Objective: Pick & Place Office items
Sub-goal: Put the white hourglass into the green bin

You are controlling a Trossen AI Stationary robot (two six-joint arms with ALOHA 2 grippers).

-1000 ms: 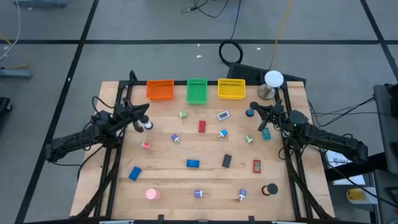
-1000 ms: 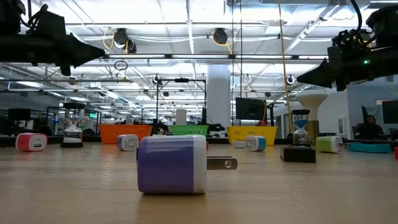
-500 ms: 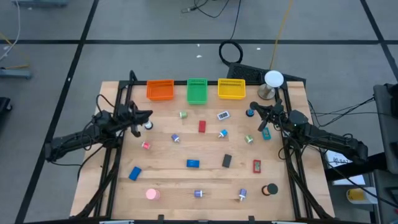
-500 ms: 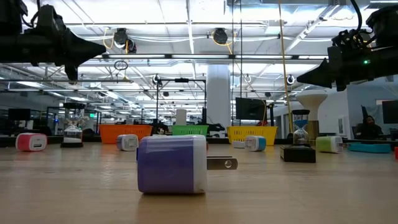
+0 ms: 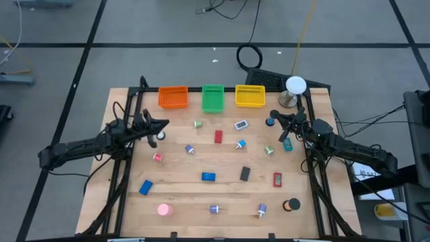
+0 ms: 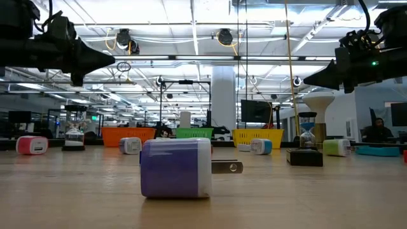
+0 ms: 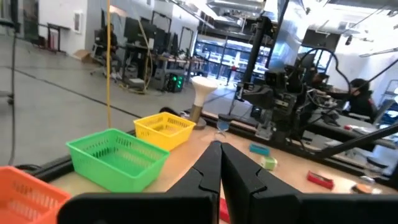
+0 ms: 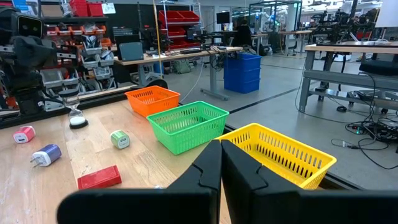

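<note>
**Both grippers closed and empty above a table scattered with office items**

High view: The left gripper [image 5: 163, 124] hovers near the table's left edge, just in front of the orange bin [image 5: 173, 97], fingers pressed together with nothing between them. A small hourglass-like piece [image 5: 159, 135] lies just beside its tip. The right gripper [image 5: 273, 115] sits near the right edge, beside the white-domed stand [image 5: 294, 87], likewise closed and empty; a blue round piece [image 5: 270, 122] lies just beside it. The other items spread between the arms: a red block [image 5: 218, 137], a blue block [image 5: 208, 177], a black block [image 5: 245, 173] and a pink round piece [image 5: 164, 210] toward the near edge. No writing can be read.

Low view: A purple plug-like block [image 6: 175, 167] lies closest to the camera, well apart from both arms, which hang high at the upper corners.

Left wrist view: The closed fingers [image 7: 211, 163] point toward the blue-topped hourglass, left of which are the green bin [image 7: 117, 158] and yellow bin [image 7: 164, 129].

Right wrist view: The shut fingers [image 8: 211, 163] face the three bins; a red block [image 8: 99, 177] lies near.
</note>
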